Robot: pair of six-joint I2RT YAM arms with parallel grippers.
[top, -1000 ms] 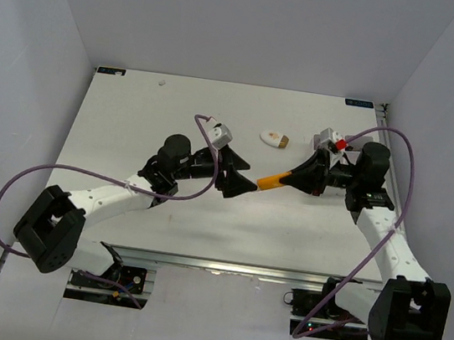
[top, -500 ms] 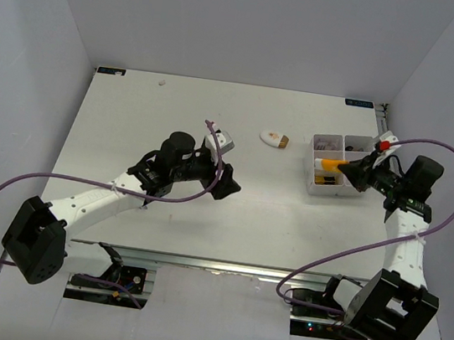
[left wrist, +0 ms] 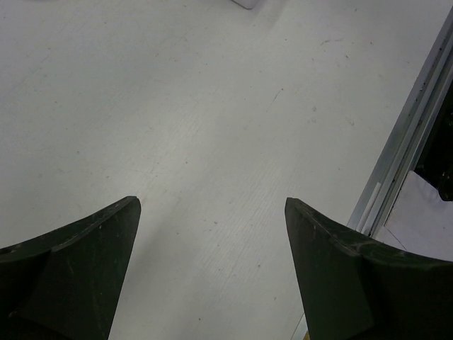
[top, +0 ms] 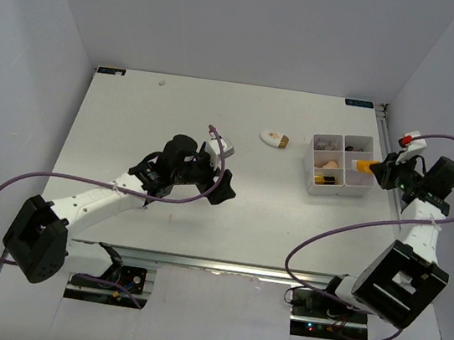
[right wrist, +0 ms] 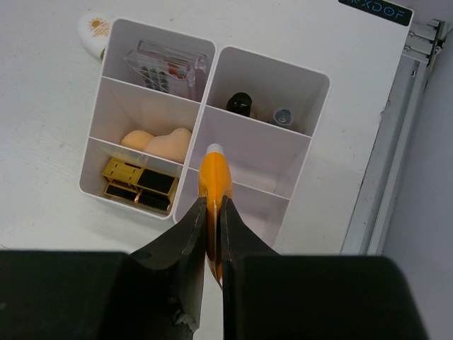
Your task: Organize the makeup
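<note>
Right wrist: R claw (right wrist: 211, 207) pinches orange tube (right wrist: 214, 176) toward tail; prob light, squishy, so grip mid-body. L claw (left wrist: 212, 205) spread, empty.

Compact (top: 274, 138) just left of tray (top: 336, 191)

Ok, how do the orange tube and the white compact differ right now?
The orange tube is long, slim and clamped in the right gripper over the tray; the white compact is a short oval lying loose on the table, left of the tray in the top view. Shared: neither is in a compartment yet.
</note>
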